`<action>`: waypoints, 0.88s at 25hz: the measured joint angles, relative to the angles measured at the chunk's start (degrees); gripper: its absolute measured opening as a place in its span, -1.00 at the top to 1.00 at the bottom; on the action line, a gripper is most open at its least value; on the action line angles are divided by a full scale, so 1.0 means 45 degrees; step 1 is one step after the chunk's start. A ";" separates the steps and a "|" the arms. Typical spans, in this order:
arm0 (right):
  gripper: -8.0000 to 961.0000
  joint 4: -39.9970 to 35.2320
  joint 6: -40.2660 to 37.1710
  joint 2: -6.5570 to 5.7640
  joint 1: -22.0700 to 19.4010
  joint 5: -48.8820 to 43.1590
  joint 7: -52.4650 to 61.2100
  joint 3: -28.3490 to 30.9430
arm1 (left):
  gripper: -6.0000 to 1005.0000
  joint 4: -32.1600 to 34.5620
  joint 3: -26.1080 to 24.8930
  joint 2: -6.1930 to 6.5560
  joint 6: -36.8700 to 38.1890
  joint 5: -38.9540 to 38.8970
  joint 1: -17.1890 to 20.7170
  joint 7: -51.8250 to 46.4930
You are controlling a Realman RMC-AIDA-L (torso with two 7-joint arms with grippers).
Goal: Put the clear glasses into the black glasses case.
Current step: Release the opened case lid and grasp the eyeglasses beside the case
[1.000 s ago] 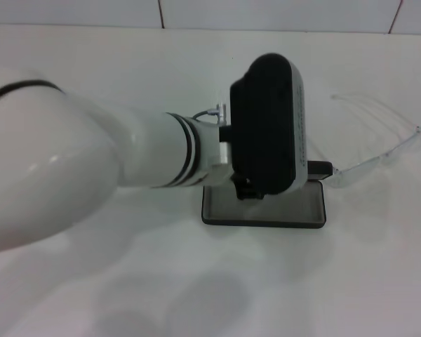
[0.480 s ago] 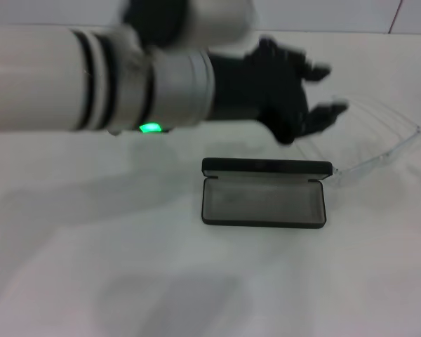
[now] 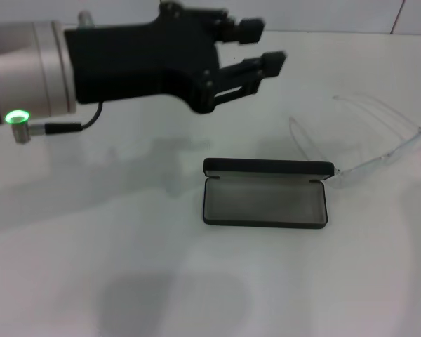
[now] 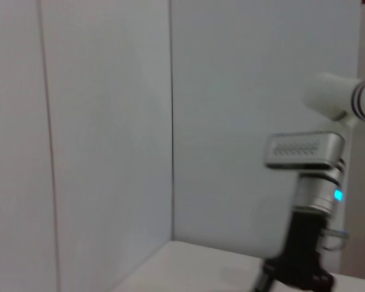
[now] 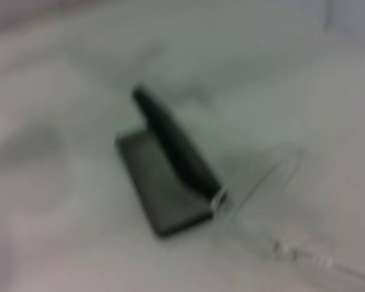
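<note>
The black glasses case (image 3: 265, 203) lies open on the white table, its lid standing upright at the far side and grey lining showing. The clear glasses (image 3: 375, 160) rest on the table just right of the case, one end touching its far right corner. My left gripper (image 3: 266, 43) hovers open and empty above the table, behind and left of the case. The right wrist view looks down on the case (image 5: 164, 194) and the glasses (image 5: 280, 246). The left wrist view shows the right arm's gripper (image 4: 301, 261) far off near a wall, fingers cut off.
The white table (image 3: 126, 267) spreads around the case on all sides. A tiled wall (image 3: 266, 14) runs behind the table. The left arm's silver wrist with a green light (image 3: 17, 116) reaches in from the left.
The left arm has pulled back from over the case, moving left and away. The open case now shows fully. Case and glasses have not moved.
</note>
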 joint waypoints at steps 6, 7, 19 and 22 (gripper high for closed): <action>-0.73 0.0298 0.1017 0.0618 0.2910 -0.2636 -0.0999 -0.0003 | 0.16 -0.2587 -0.0866 0.0015 0.1058 -0.1257 -0.0217 0.1291; -0.72 0.0301 0.1256 0.0765 0.3268 -0.3013 -0.1147 -0.0006 | 0.16 -0.3092 -0.1127 0.0016 0.1370 -0.1657 -0.0288 0.1591; -0.70 -0.1210 0.4694 0.2728 0.5637 -0.6322 -0.2181 0.0040 | 0.18 -0.7318 -0.3846 0.0038 0.4156 -0.4068 -0.0405 0.4738; -0.70 -0.1873 0.5259 0.2722 0.5807 -0.6351 -0.2160 0.0048 | 0.19 -0.7857 -0.3854 0.0070 0.4258 -0.3982 -0.0410 0.5037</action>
